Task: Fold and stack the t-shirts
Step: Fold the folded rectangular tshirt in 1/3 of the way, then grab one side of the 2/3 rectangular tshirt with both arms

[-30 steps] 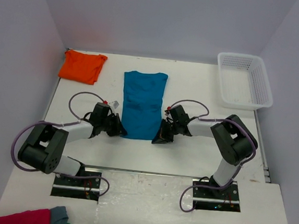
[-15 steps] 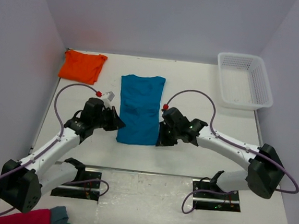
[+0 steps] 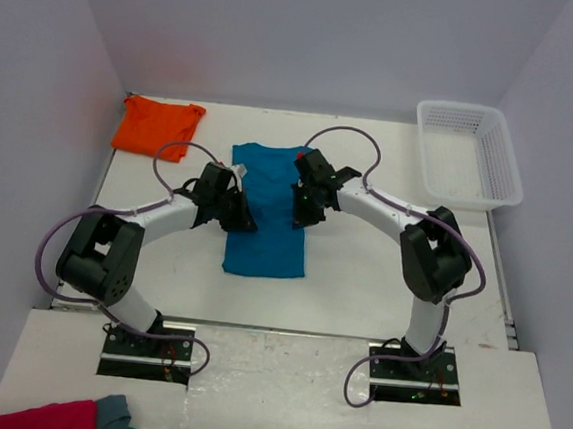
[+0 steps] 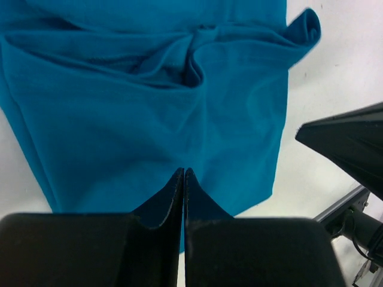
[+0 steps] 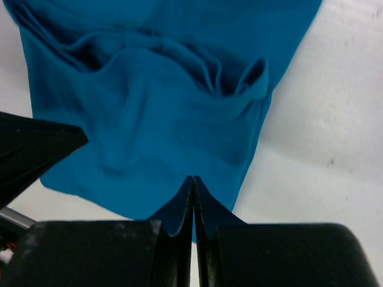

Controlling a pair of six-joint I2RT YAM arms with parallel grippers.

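The teal-blue t-shirt (image 3: 265, 228) lies flat lengthwise at the table's middle, with wrinkles across its middle in both wrist views (image 4: 149, 107) (image 5: 155, 113). The orange t-shirt (image 3: 157, 126) lies folded at the far left corner. My left gripper (image 3: 244, 221) is at the teal shirt's left side, about halfway up. Its jaws are shut, and the tips (image 4: 184, 171) are over the cloth. My right gripper (image 3: 300, 214) is at the shirt's right side, also shut, tips (image 5: 192, 179) over the cloth. I see no cloth pinched between either pair of jaws.
A white mesh basket (image 3: 469, 155) stands at the far right corner. A crimson-pink cloth (image 3: 43, 419) and a grey cloth (image 3: 113, 415) lie at the near left, below the arm bases. The white walls close in left, right and behind.
Both grippers have moved from the teal shirt's near corners up to its middle sides. The shirt slid slightly toward me earlier and has since stayed put.
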